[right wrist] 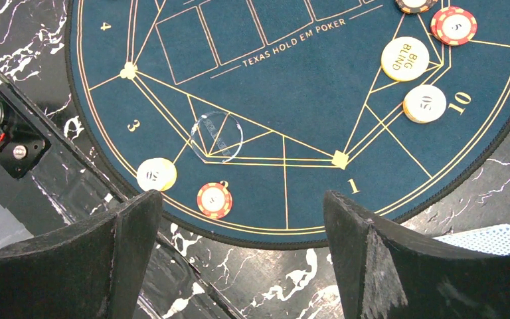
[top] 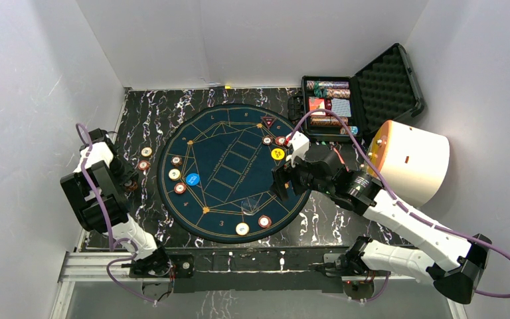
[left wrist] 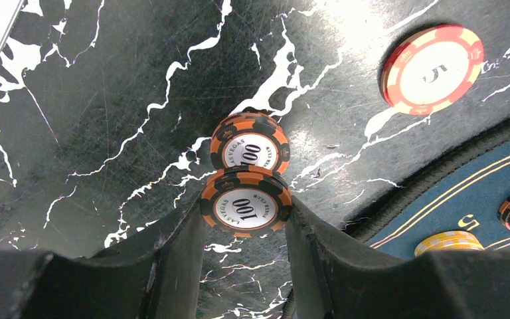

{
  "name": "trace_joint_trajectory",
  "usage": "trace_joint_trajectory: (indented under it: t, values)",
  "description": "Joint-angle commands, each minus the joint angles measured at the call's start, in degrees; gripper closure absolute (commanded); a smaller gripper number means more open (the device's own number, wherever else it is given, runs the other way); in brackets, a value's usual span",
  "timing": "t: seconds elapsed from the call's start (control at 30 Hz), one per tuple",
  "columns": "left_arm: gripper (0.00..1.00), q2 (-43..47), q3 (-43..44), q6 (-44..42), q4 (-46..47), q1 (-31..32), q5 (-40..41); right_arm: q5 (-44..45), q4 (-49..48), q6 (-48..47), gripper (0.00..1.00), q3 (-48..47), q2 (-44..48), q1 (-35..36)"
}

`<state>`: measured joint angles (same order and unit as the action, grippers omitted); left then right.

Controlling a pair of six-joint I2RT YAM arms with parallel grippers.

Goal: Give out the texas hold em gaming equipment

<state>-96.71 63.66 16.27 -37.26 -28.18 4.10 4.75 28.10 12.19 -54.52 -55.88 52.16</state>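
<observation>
Orange-black chip (left wrist: 246, 209) pinched by left gripper (left wrist: 242, 220) — twin chip (left wrist: 250, 149) just beyond — right gripper (right wrist: 242, 199) spread over mat (right wrist: 272, 100).

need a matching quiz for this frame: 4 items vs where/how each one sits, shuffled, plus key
Items
1. 100 chip
2. BIG BLIND button
3. clear disc
4. black case

Places/states
A. lying on the mat, over the gold lines near the number 3
B. lid open, at the far right of the table
C. gripped between the left jaws, over bare marble beside the mat
D. lying on the mat, next to a 50 chip

Pairs: 1-C, 2-D, 3-A, 4-B
</observation>
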Motion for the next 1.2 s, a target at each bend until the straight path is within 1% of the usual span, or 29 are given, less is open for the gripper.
trace_joint_trajectory:
  t: [0.0, 0.07, 0.13, 0.37, 0.8, 0.9, 0.97, 1.17]
  values:
    - [1.0, 1.2, 1.4, -0.3, -1.9, -0.2, 0.4, 0.5, -3.2, -0.3, 0.02, -0.4, 1.0, 0.3]
    - [1.0, 0.8, 1.2, -0.2, -1.9, -0.2, 0.5, 0.6, -3.2, -0.3, 0.02, -0.3, 1.0, 0.3]
    - [0.98, -0.1, 1.6, -0.2, -1.6, -0.3, 0.4, 0.7, -3.2, -0.3, 0.02, -0.2, 1.0, 0.3]
    - [0.77, -4.1, 3.1, -0.3, -1.1, -0.2, 0.0, 0.9, -3.2, -0.3, 0.02, -0.2, 0.9, 0.3]
    - [0.51, -5.9, 4.6, -0.3, 0.1, -0.2, 0.2, 1.1, -3.5, -0.3, 0.02, 0.2, 0.6, 0.3]
    - [0.47, -6.6, 5.6, -0.3, -0.1, -0.2, 0.3, 1.0, -3.5, -0.3, 0.02, 0.2, 0.4, 0.3]
    - [0.46, -7.4, 6.0, -0.2, 0.0, -0.3, 0.5, 1.0, -3.6, -0.3, 0.02, 0.3, 0.4, 0.3]
    - [0.48, -8.6, 6.5, -0.5, -0.2, -0.3, 0.3, 1.1, -3.6, -0.4, 0.01, 0.3, 0.2, 0.3]
